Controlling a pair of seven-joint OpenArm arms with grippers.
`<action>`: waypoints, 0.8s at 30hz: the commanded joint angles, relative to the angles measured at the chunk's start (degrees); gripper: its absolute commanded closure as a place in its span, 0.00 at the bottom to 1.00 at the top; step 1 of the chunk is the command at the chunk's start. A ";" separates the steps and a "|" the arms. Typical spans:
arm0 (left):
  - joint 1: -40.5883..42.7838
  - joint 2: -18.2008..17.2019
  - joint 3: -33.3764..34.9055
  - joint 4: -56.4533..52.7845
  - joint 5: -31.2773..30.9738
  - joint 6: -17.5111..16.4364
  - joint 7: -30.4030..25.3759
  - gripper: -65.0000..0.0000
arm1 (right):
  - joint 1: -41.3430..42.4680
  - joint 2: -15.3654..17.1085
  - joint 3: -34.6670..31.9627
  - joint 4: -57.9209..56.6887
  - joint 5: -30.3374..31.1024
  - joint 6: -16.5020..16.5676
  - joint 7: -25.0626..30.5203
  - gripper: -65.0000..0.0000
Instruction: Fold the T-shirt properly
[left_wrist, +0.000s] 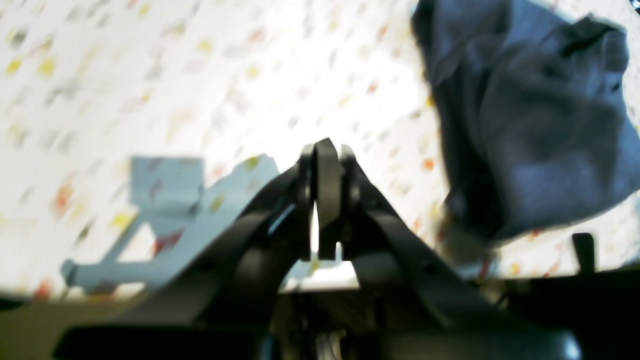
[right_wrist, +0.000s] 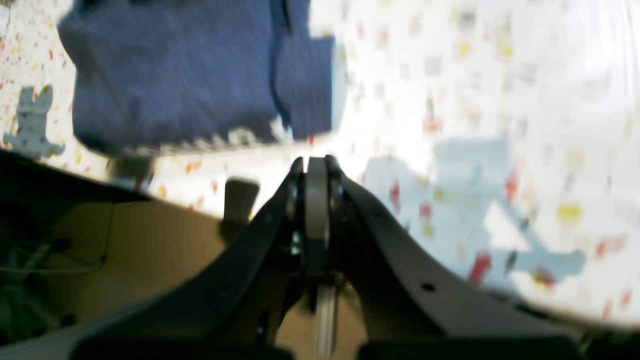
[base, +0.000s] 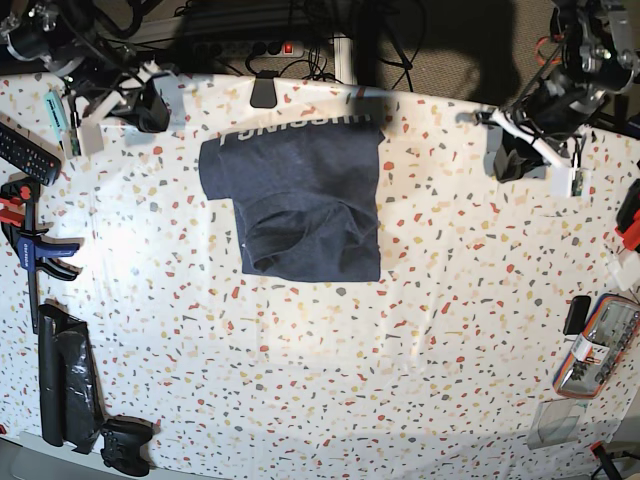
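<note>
White terrazzo-patterned tabletop (base: 330, 380), speckled with red, yellow and grey chips, fills the base view from edge to edge, and we see cables and a power strip along its far side. On it, towards the far middle, lies the large dark heathered navy-blue cotton T-shirt (base: 300, 195), partly folded into a rough rectangle, with pale lettering showing along its far edge and one sleeve doubled over the near part. It rests flat on the table and nothing touches it.

We find our left gripper (left_wrist: 325, 160) raised at the far right corner in the base view, its black jaws pressed together on nothing; the shirt (left_wrist: 530, 115) appears blurred off to one side in its wrist camera. Our right gripper (right_wrist: 316, 167) sits at the far left corner, jaws likewise closed and empty, with the shirt (right_wrist: 190, 75) well apart from it.

Along the left edge we make out a blue-and-black bar clamp (base: 35, 245), a long black folded bundle (base: 65, 385) and a black game controller (base: 127, 445). At the right edge lies a clear pouch with red trim (base: 600, 345).
</note>
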 joint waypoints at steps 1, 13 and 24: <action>2.10 -0.35 -1.22 1.09 -0.72 -1.07 -0.68 1.00 | -1.77 0.46 1.03 1.11 2.47 0.69 -0.26 1.00; 25.44 -0.31 -4.46 -1.16 -0.44 -9.84 -8.39 1.00 | -17.09 -8.52 3.04 -0.76 -2.84 0.69 -1.64 1.00; 18.40 1.90 -4.44 -39.52 1.70 -16.48 -15.02 1.00 | -13.29 -2.80 -2.69 -30.62 -14.45 0.69 8.98 1.00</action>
